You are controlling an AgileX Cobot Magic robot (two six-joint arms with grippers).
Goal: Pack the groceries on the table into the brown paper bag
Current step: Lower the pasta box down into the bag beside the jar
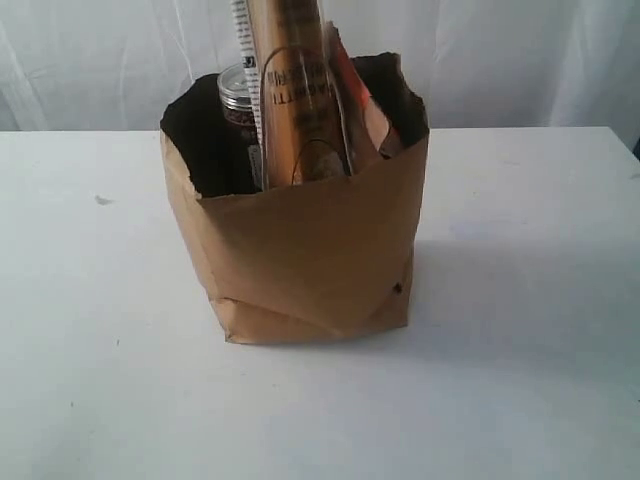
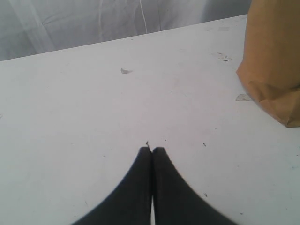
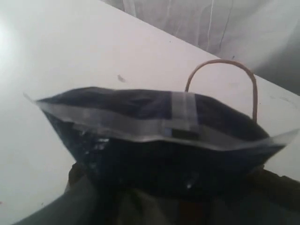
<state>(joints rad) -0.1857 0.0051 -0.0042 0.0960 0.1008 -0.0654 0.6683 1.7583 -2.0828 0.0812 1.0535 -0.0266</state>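
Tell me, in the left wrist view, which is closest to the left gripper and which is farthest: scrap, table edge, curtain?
1. Scrap, lying a little way ahead of the left gripper.
2. Table edge, farther out, beyond the scrap.
3. Curtain, hanging behind that edge.

Your left gripper (image 2: pixel 152 149): two matte black fingers (image 2: pixel 133 197), smooth and plain. They're broad at the base, with outer edges curving inward to narrow, rounded tips. Your right gripper (image 3: pixel 168 211): only blurred, dark grey-olive finger (image 3: pixel 77 204) shapes show near its base; finer detail is unreadable.
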